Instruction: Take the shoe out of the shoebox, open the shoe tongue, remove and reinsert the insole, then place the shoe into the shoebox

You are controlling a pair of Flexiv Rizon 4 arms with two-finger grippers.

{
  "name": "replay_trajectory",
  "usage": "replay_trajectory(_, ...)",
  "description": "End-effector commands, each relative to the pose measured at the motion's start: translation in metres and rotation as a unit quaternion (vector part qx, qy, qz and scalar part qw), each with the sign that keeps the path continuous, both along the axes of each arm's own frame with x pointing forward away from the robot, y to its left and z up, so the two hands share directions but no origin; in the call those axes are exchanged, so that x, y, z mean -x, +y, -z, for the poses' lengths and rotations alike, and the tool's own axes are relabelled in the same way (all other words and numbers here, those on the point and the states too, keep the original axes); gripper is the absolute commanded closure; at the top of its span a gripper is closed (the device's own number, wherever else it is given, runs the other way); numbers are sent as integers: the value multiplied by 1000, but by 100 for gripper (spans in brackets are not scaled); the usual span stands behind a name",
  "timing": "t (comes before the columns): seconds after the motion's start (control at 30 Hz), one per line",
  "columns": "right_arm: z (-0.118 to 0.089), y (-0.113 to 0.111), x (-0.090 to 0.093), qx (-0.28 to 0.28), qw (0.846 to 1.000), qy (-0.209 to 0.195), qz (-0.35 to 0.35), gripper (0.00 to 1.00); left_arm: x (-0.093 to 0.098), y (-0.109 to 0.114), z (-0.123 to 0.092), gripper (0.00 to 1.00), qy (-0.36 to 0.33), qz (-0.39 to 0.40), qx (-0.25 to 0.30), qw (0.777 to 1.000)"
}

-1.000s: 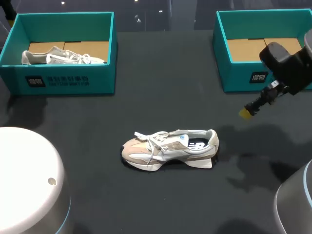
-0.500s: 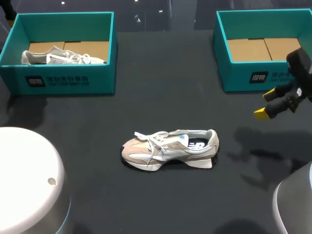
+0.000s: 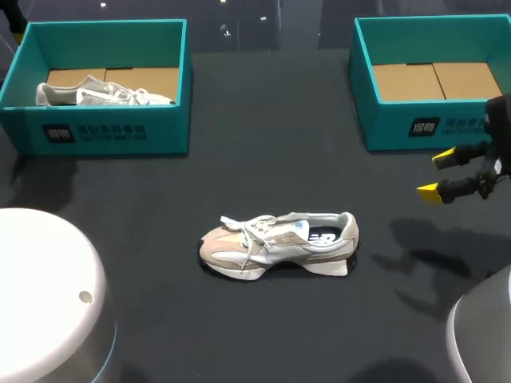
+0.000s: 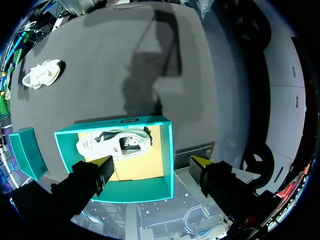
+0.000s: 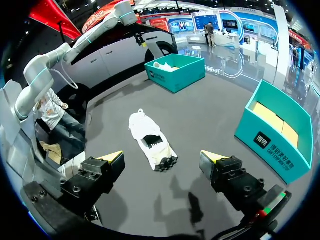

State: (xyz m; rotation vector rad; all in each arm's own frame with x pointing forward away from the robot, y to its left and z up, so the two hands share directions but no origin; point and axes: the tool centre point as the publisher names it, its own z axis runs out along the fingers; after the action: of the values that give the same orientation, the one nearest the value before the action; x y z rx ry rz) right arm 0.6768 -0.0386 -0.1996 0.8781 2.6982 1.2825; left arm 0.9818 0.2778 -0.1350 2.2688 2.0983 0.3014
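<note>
A beige-and-white shoe [image 3: 278, 243] is sitting upright on its sole in the middle of the dark table [image 3: 271, 159], well apart from both boxes, its heel facing the right arm's side. The right gripper [image 3: 436, 173] is hanging empty with its yellow fingers spread, just in front of the empty shoebox [image 3: 399, 128]. The left gripper [image 4: 152, 162] is hovering above the other shoebox [image 4: 167, 150], likewise spread and holding nothing, over a second shoe [image 4: 112, 143]. The shoe on the table is looking light, with a soft upper and loose laces [image 3: 243, 230] that would give under a pinch. The firmer heel collar and the sole's edge are looking like the safer places to grip. The dark insole [image 3: 323, 237] showing at the opening is probably thin and floppy, best lifted from its heel end.
</note>
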Motion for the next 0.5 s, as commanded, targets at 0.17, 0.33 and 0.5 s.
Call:
replay_trajectory(0.17,18,-19,0,-141,984,-104,-39,0,1,0,0,0,-1,1,-1,1000)
replay_trajectory(0.33,26,-19,-6,-137,981,-126,-58,0,1,0,0,0,-1,1,-1,1000)
replay_trajectory(0.5,31,-20,-11,-117,980,-151,-60,0,1,0,0,0,-1,1,-1,1000)
